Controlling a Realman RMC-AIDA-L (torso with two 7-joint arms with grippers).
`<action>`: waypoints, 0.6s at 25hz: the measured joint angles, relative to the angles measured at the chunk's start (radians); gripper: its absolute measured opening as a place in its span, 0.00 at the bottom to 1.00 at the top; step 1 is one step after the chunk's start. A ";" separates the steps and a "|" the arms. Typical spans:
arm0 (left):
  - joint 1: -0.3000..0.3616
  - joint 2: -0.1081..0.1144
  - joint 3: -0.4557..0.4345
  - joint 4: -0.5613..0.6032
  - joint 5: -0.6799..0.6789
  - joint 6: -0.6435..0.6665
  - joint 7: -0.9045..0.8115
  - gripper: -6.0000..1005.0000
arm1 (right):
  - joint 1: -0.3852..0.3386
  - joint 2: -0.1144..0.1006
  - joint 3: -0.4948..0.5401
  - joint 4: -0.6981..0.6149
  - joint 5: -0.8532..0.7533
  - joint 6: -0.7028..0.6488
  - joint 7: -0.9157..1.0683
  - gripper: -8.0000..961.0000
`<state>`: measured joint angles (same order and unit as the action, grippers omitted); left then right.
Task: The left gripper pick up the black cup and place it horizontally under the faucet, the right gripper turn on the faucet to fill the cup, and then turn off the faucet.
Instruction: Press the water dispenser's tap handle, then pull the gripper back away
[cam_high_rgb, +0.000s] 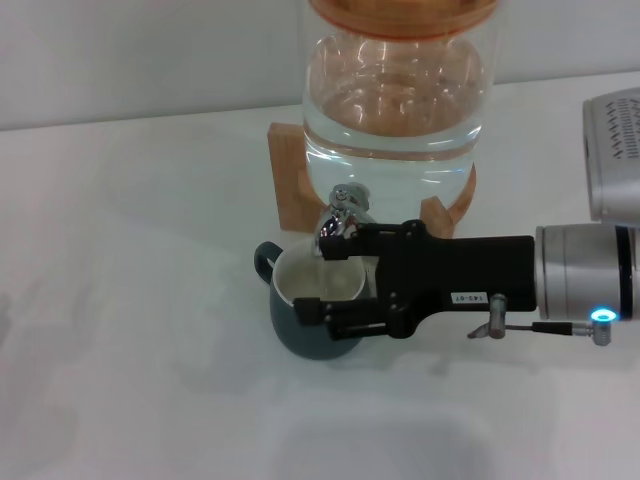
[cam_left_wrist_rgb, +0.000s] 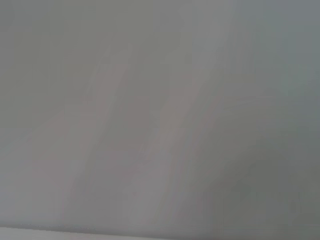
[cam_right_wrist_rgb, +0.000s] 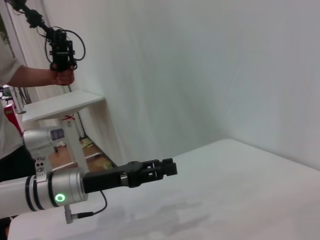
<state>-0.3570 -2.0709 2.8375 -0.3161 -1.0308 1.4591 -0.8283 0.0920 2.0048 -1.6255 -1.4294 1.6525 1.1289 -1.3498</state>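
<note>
The black cup (cam_high_rgb: 300, 335) stands upright on the white table (cam_high_rgb: 130, 300), right below the faucet (cam_high_rgb: 340, 215), its handle toward the back left. My right gripper (cam_high_rgb: 335, 272) reaches in from the right and is open. Its upper finger (cam_high_rgb: 365, 232) lies against the chrome faucet lever, and its lower finger (cam_high_rgb: 345, 315) crosses the cup's front rim. The cup's cream inside shows between them. The left gripper (cam_right_wrist_rgb: 170, 167) appears only in the right wrist view, hanging above bare table far from the cup. The left wrist view shows only a blank grey surface.
The glass dispenser (cam_high_rgb: 395, 100) holds water and sits on a wooden stand (cam_high_rgb: 290, 170) behind the cup. A grey ribbed object (cam_high_rgb: 615, 150) sits at the right edge. In the right wrist view a person holds a black device (cam_right_wrist_rgb: 60, 55) beside a small white side table (cam_right_wrist_rgb: 65, 105).
</note>
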 joint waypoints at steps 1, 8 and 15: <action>0.000 0.000 0.000 0.000 0.000 0.000 0.000 0.57 | 0.000 0.000 0.004 0.002 0.000 0.001 0.000 0.85; 0.000 0.000 0.002 0.000 0.000 0.000 0.000 0.57 | 0.000 0.000 0.023 0.014 -0.001 0.008 -0.003 0.85; -0.002 0.000 0.002 0.000 0.000 0.000 0.000 0.57 | 0.002 0.000 0.039 0.024 0.006 0.045 -0.016 0.85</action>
<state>-0.3591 -2.0708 2.8393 -0.3160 -1.0308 1.4587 -0.8283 0.0940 2.0049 -1.5865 -1.4050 1.6582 1.1735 -1.3655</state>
